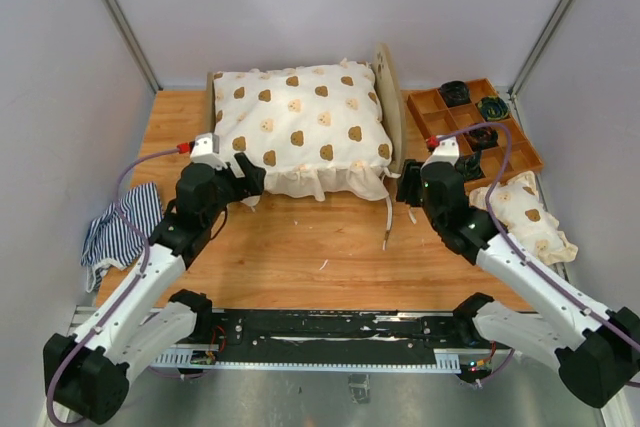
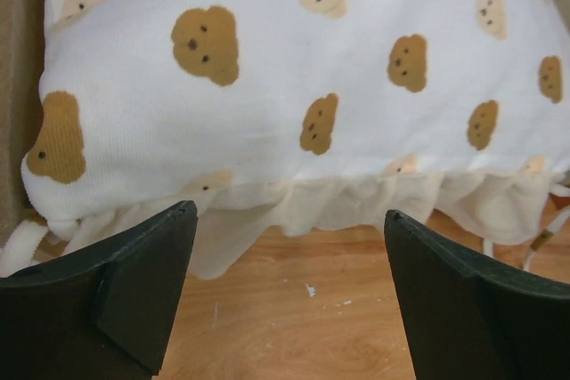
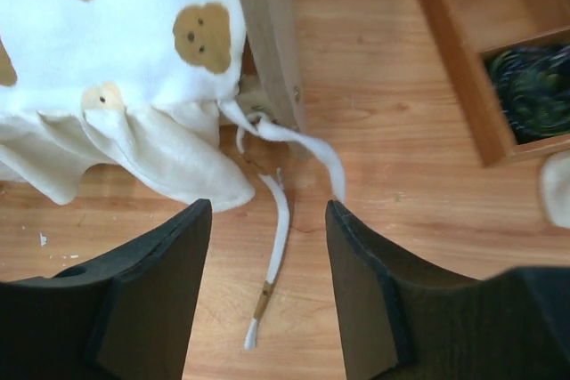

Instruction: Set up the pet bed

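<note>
My left gripper: fingers spread, empty, at the near left corner of the bed. My right gripper: fingers spread, empty, over a loose tie at the near right corner. The bed stands far-centre on the table, under a bear-print cushion.

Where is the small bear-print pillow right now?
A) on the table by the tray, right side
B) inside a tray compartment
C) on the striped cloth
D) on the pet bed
A: the small pillow lies on the table beside the near end of the tray, off the pet bed.
</note>
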Robot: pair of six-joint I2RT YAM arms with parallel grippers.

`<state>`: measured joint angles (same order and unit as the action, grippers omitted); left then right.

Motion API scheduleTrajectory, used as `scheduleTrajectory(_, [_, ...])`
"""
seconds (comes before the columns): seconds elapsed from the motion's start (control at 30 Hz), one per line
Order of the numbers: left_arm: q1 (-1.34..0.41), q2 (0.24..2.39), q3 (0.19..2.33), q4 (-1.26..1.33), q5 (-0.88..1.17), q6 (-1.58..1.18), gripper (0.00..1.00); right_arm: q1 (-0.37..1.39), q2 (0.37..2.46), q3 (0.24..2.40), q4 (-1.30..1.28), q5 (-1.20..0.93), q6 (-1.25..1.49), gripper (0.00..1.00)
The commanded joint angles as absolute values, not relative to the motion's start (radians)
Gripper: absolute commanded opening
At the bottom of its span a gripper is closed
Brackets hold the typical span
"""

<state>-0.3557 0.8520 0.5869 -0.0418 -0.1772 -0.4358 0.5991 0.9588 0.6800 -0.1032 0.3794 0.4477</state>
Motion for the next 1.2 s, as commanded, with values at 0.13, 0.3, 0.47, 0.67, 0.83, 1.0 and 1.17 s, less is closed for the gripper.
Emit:
scheduleTrajectory(0.13, [-0.348,0.732,0.686,-0.246,-0.073,-0.271,0.99,0.461,0.898,0.875,-0.473,0.569,0.356,0.60])
scheduleTrajectory(0.3, [-0.348,0.662,0.621,-0.271,0.021,-0.209,0.99,0.202,0.851,0.857,-0.531,0.609,0.428,0.63])
scheduleTrajectory(0.47, [-0.349,0.537,0.528,-0.215,0.086,-0.209,0.99,-0.029,0.895,0.845,-0.630,0.604,0.597,0.64])
scheduleTrajectory(0.67, [-0.366,0.461,0.500,-0.188,0.118,-0.209,0.99,-0.293,0.988,0.749,-0.602,0.525,0.647,0.69])
scheduleTrajectory(0.83, [-0.381,0.471,0.508,-0.204,0.095,-0.190,0.99,-0.387,1.089,0.692,-0.500,0.464,0.637,0.70])
scheduleTrajectory(1.0, [-0.381,0.462,0.515,-0.224,0.003,-0.205,0.99,-0.408,1.221,0.676,-0.418,0.456,0.597,0.56])
scheduleTrajectory(1.17, [-0.381,0.481,0.547,-0.265,-0.029,-0.189,0.99,-0.408,1.182,0.695,-0.420,0.412,0.478,0.02])
